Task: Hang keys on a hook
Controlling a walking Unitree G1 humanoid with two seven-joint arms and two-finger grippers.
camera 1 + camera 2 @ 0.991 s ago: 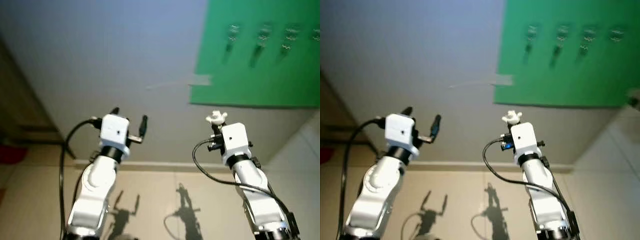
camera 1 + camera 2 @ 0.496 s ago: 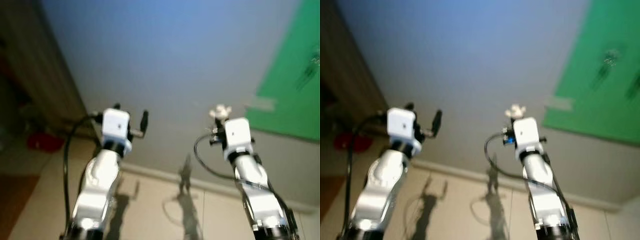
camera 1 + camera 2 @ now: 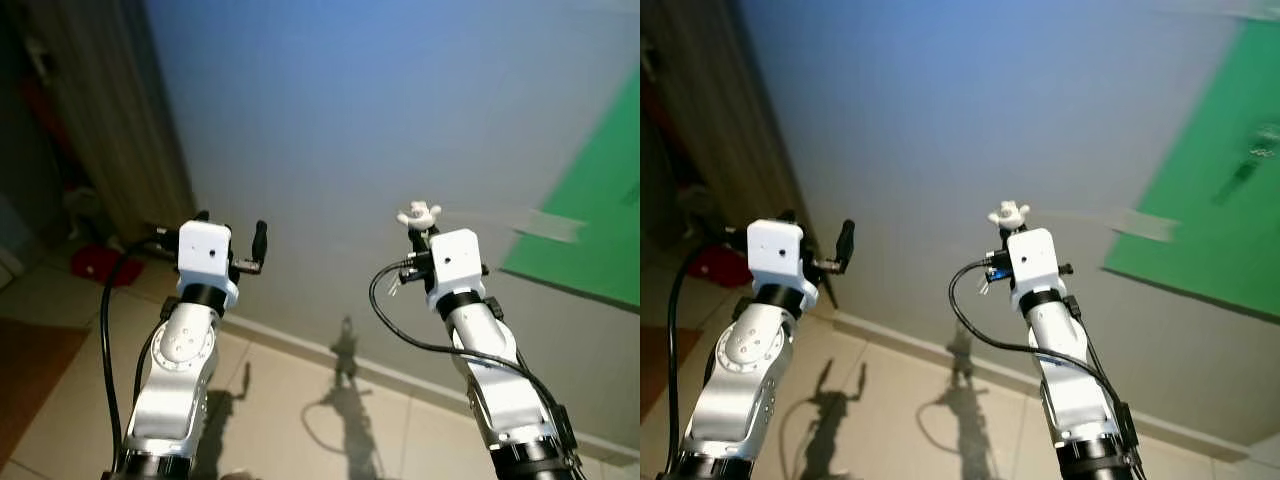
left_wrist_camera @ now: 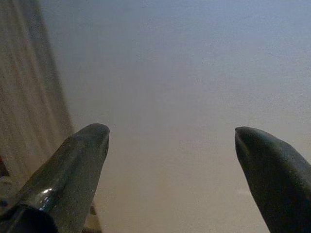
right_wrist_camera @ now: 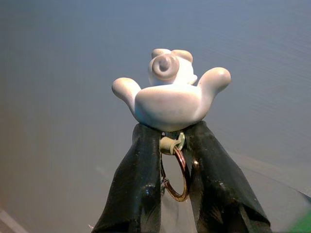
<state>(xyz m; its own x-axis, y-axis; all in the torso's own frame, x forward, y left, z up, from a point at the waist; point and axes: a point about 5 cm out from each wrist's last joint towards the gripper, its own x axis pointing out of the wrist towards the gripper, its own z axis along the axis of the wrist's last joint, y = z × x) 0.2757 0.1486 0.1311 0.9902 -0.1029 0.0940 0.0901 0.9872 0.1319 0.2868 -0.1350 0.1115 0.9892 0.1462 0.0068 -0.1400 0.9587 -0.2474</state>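
Observation:
My right gripper is raised in front of a grey wall and is shut on the keys, whose white figurine charm sticks up above the fingertips. In the right wrist view the charm sits on top of the shut gripper, and a brass key ring hangs between the fingers. A green board lies at the far right, and a blurred hook shows on it, well off from the charm. My left gripper is raised, open and holds nothing; its two fingers stand wide apart.
A dark wooden panel lines the left side, with a red object on the floor at its foot. A strip of tape sticks out from the green board's edge. Beige floor tiles meet the wall at a baseboard.
The camera has swung left: the green board and its hooks have slid from the upper right to the far right edge. Both arms have moved along with the camera, with the keys still gripped.

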